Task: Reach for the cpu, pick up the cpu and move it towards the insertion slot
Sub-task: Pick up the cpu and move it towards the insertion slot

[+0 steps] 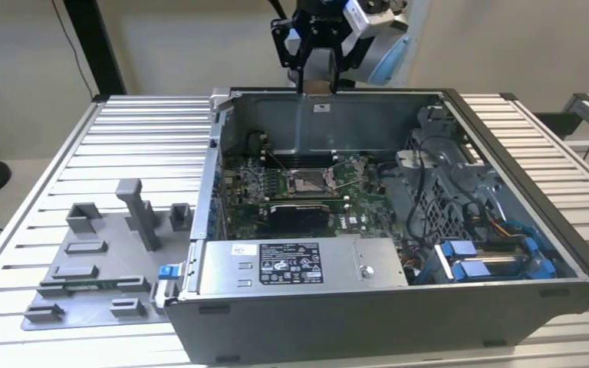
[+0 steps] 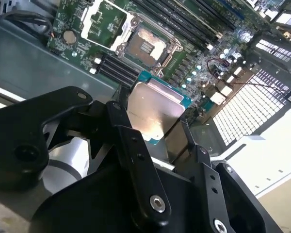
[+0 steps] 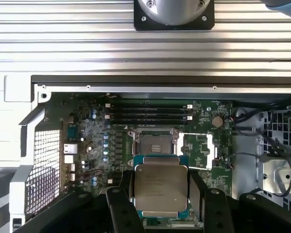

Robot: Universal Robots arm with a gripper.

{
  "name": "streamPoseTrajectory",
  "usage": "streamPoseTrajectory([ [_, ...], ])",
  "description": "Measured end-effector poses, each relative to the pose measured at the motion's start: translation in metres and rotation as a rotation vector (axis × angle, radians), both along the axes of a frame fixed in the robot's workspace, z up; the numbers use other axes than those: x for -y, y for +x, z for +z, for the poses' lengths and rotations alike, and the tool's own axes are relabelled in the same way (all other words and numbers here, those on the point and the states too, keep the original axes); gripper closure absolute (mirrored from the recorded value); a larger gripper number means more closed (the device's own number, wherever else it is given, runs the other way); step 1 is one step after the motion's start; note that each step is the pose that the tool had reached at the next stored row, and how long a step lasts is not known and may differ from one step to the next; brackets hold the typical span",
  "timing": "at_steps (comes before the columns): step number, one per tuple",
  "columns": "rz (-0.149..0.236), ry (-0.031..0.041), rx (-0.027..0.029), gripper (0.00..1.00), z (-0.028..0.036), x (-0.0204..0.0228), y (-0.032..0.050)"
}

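My gripper [image 1: 316, 77] hangs above the rear wall of the open computer case [image 1: 499, 295], shut on the cpu. The cpu [image 3: 160, 187] is a flat square chip with a silvery face and green edge, clamped between the two black fingers [image 3: 125, 187]. In the second wrist view the cpu [image 2: 155, 110] is gripped the same way, tilted over the board. The insertion slot [image 3: 155, 144] lies below and just ahead of the chip, its shiny metal frame open around a dark centre. The slot [image 1: 310, 180] sits mid-board in the exterior view, and it is also visible as a slot [image 2: 145, 46] beyond the chip.
Long memory slots [image 3: 150, 111] run beside the socket. A labelled power supply [image 1: 289, 264] fills the case front, with cables and blue drive bays [image 1: 478, 261] at the exterior view's right. Grey fixture blocks [image 1: 100, 253] stand on the slatted table [image 1: 28, 192] at the exterior view's left.
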State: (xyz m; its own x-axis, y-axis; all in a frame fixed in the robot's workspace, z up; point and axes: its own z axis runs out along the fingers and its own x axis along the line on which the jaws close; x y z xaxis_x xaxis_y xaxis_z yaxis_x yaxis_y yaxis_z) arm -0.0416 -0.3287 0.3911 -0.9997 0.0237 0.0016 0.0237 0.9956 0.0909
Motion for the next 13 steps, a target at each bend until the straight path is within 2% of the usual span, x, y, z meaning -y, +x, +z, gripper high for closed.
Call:
streamPoseTrajectory([
  [3, 0.0, 0.0036, 0.0, 1.0, 0.0022, 0.0001, 0.0],
  [13, 0.0, 0.013, 0.0, 1.0, 0.0024, 0.0002, 0.0],
])
